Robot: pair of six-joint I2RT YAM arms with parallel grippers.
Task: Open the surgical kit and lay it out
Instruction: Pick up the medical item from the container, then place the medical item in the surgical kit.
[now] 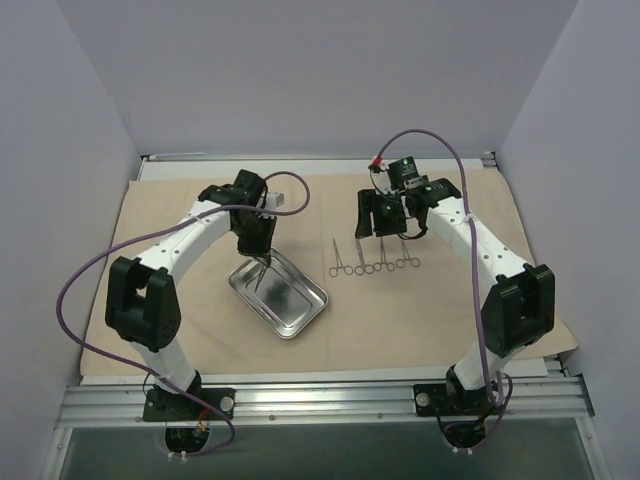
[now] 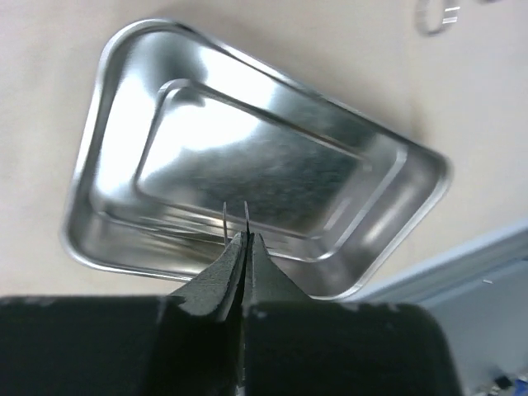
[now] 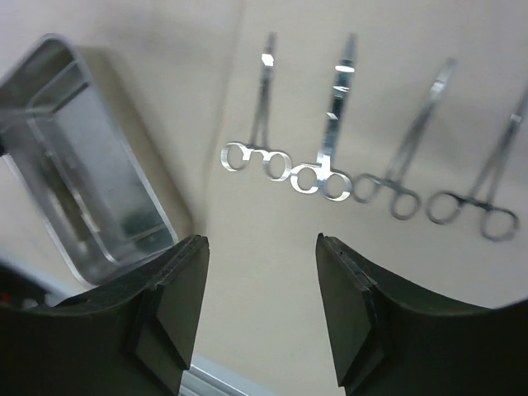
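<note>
The left arm [image 1: 185,235] and right arm [image 1: 478,250] are white tubes with chunky black joints, purple cables [image 1: 72,280] looping alongside, and matte black grippers [image 3: 260,247].

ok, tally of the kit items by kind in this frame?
forceps: 5
tray: 1
cloth: 1
Total: 7
</note>
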